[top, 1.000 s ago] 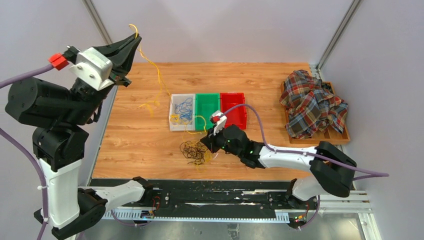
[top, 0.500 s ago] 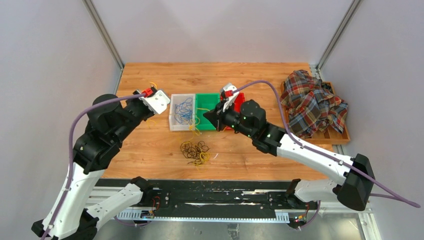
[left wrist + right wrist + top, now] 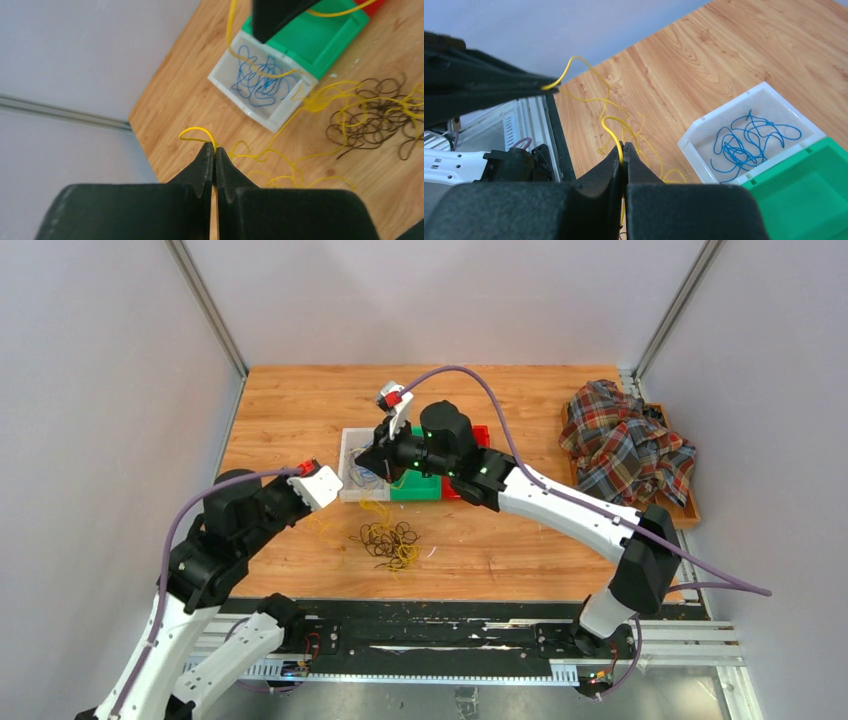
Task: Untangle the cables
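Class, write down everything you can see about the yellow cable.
The yellow cable is a thin, glossy, thread-like wire, kinked into loose loops. The left end effector pinches one loop; the right end effector pinches another. Between them it trails across the wooden table, passes over the white bin, and mingles with the dark cables. Whether it is a single strand cannot be told.

Matt wood-grain table [image 3: 300,400], smooth green plastic bin [image 3: 816,197]
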Controlling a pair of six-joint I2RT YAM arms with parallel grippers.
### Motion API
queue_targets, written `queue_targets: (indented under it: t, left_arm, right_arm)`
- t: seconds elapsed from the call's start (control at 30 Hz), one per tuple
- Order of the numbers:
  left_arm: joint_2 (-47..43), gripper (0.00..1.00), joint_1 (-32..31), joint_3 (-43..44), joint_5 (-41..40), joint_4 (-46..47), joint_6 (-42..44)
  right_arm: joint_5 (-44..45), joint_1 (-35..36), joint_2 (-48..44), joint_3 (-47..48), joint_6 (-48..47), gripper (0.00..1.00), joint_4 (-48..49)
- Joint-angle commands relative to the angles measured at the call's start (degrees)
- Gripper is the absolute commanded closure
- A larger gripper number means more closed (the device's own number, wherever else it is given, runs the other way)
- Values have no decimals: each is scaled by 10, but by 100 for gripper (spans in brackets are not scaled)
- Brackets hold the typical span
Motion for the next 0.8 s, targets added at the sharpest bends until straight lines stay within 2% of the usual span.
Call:
queue_targets:
  t: [0.0,0.17,0.3,0.63,0.77]
  left_arm:
    - [-40,97,4,-14,81,-9,-38]
    - [-48,99,4,-71,49,-22,-4]
    - [-68,99,4,-144,22,-6,39]
    - [-114,99,5,-352,-76,36,203]
    - [-130,99,19,-392,-68,52,217]
  right_arm:
    - [-33,8,1,68,-8,100,-25]
    - [8,3,-39,51,-50,100,-66]
    - [17,-20,-111,0,-61,99,-80]
    - [31,-97,-294,-72,-82,100,-157]
    - [78,-120,-337,-67,-102,99,-196]
